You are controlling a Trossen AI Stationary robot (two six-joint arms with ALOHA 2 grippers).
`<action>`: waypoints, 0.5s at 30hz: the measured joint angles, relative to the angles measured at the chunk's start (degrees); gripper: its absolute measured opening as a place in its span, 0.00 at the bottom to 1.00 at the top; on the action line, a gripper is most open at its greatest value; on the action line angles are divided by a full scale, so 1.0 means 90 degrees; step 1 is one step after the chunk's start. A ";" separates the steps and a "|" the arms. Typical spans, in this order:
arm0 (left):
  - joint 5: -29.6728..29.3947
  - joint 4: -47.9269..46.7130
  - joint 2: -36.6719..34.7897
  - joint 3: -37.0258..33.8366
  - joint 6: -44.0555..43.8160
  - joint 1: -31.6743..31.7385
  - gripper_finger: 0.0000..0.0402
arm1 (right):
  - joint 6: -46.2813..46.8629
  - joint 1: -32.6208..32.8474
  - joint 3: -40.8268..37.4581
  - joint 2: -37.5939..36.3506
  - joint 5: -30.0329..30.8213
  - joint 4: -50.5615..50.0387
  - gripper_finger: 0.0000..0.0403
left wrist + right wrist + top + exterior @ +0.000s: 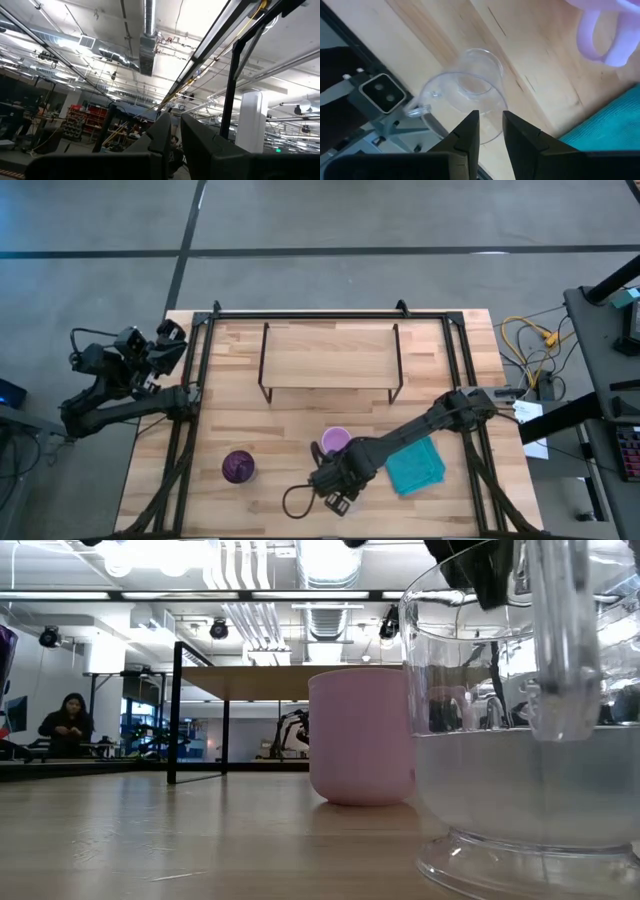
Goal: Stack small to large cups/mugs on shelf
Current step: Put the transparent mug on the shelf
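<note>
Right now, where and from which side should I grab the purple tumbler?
Probably the rim wall, from straight above: the purple tumbler stands upright, mouth open, no handle showing, apart from the pink mug. The right gripper is nearest.

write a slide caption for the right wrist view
Right gripper poised over the clear glass cup, pink mug and teal cloth nearby.

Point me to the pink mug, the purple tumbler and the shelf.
pink mug (362, 735): low view, on its side wall.
purple tumbler (238, 467): high view, on its open top.
shelf (330, 350): high view, on the bare wooden top board.
</note>
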 joint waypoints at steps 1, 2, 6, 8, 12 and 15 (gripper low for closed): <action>0.0000 -0.0001 0.0000 0.0000 0.0000 0.0002 0.07 | -0.0002 0.0010 -0.0042 0.0000 -0.0005 -0.0002 0.20; 0.0000 0.0000 0.0000 0.0000 0.0000 0.0001 0.07 | -0.0003 0.0018 -0.0082 0.0000 -0.0006 0.0002 0.20; 0.0002 -0.0001 0.0004 0.0000 0.0000 0.0000 0.07 | -0.0024 0.0045 -0.0223 0.0000 -0.0015 0.0016 0.20; 0.0001 0.0001 0.0002 0.0000 0.0000 0.0001 0.07 | -0.0022 0.0049 -0.0267 0.0000 -0.0029 0.0019 0.20; 0.0002 -0.0001 0.0005 0.0000 0.0000 0.0002 0.07 | -0.0121 0.0057 -0.0391 0.0000 -0.0029 0.0045 0.20; 0.0001 0.0002 0.0009 0.0000 0.0000 0.0001 0.07 | -0.0120 0.0057 -0.0480 0.0000 -0.0027 0.0049 0.20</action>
